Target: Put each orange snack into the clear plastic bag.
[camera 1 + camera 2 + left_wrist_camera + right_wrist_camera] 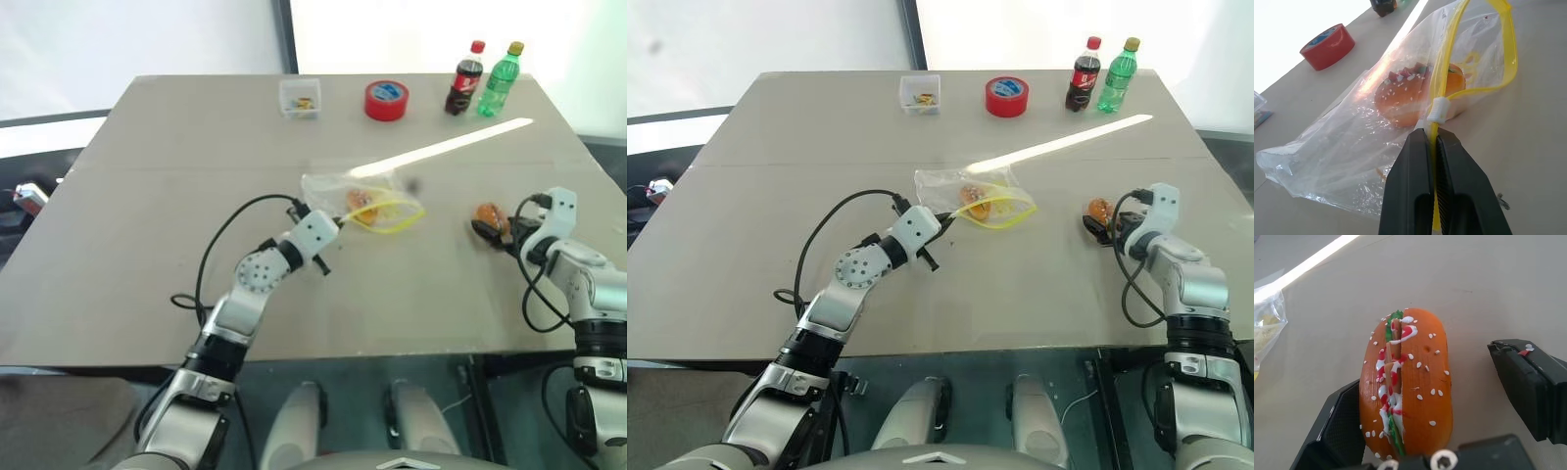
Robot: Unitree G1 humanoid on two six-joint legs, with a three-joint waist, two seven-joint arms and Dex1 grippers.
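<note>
One orange snack (pixel 1418 93) is already lying inside the clear plastic bag (pixel 338 191), which is resting near the middle of the tabletop (pixel 147 176), so roughly half of the job is looking done. The left end effector (pixel 1432 142) is clenching the bag's yellow strip (pixel 1501 44) between its two black fingers, just below the small white slider, and is holding that edge so that the mouth is gaping toward the right. The second orange snack (pixel 1405 382) is lying on the tabletop at the right, well apart from the bag. The right end effector (pixel 1449 396) is sitting around this snack with its fingers spread wide, one finger (pixel 1344 426) looking to be touching or nearly touching the snack's side and the other finger (pixel 1533 382) standing clear of it, so nothing is being grasped there yet. What is remaining, by my reading, is closing on this second snack, carrying it left to the open mouth and slipping it in beside the first. At the far edge, a small clear box (pixel 300 97), a red tape roll (pixel 386 100) and two small bottles (pixel 482 78) are standing untouched and are playing no part in the task.
</note>
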